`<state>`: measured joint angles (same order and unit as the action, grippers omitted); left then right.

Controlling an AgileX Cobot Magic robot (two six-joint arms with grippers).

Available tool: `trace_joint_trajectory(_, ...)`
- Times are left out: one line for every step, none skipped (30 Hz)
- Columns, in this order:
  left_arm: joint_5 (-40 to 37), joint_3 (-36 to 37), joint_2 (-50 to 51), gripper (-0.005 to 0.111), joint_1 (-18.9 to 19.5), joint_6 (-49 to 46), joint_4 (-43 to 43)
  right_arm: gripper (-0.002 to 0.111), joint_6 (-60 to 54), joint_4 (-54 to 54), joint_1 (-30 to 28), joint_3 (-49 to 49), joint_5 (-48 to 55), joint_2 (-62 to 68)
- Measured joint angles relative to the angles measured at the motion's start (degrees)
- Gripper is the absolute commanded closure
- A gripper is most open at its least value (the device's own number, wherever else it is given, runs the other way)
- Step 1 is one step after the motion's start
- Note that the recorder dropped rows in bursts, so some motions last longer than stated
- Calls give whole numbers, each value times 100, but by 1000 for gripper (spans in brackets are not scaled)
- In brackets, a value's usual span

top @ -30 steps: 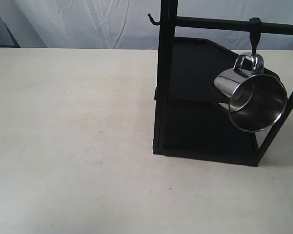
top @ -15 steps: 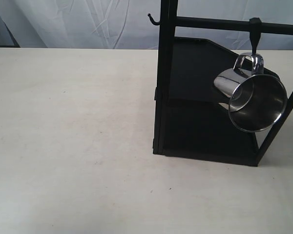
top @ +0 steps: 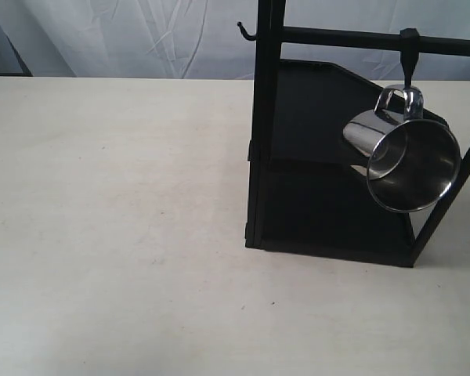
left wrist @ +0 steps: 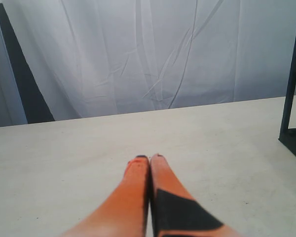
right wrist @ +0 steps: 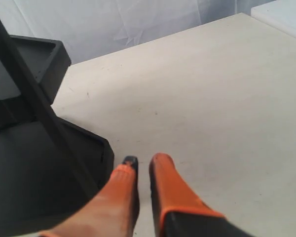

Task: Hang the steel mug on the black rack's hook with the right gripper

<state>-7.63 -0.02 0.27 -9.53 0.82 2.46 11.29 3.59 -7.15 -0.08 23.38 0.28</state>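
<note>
The steel mug (top: 411,164) hangs tilted by its looped handle (top: 399,100) from the slim hook (top: 410,59) under the top bar (top: 337,36) of the black rack (top: 265,141), mouth towards the camera. No gripper touches it, and neither arm shows in the exterior view. In the right wrist view, my right gripper (right wrist: 142,160) hovers well above the table beside the rack's lower shelf (right wrist: 34,163), orange fingers slightly apart with nothing between them. My left gripper (left wrist: 149,158) is shut and empty, far from the rack's post (left wrist: 291,89).
A short curled prong (top: 245,31) sticks out at the rack's top left. The beige table (top: 110,196) stretches left of and in front of the rack. A white curtain (top: 141,35) hangs behind. A slanted rack strut (right wrist: 34,98) runs close to my right gripper.
</note>
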Motion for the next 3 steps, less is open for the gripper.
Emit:
trace_joint_trajectory(0,0,0,105,0,0,0,96,0,0,0,0,0,0)
trace_joint_trajectory(0,0,0,105,0,0,0,96,0,0,0,0,0,0)
trace_joint_trajectory(0,0,0,105,0,0,0,96,0,0,0,0,0,0)
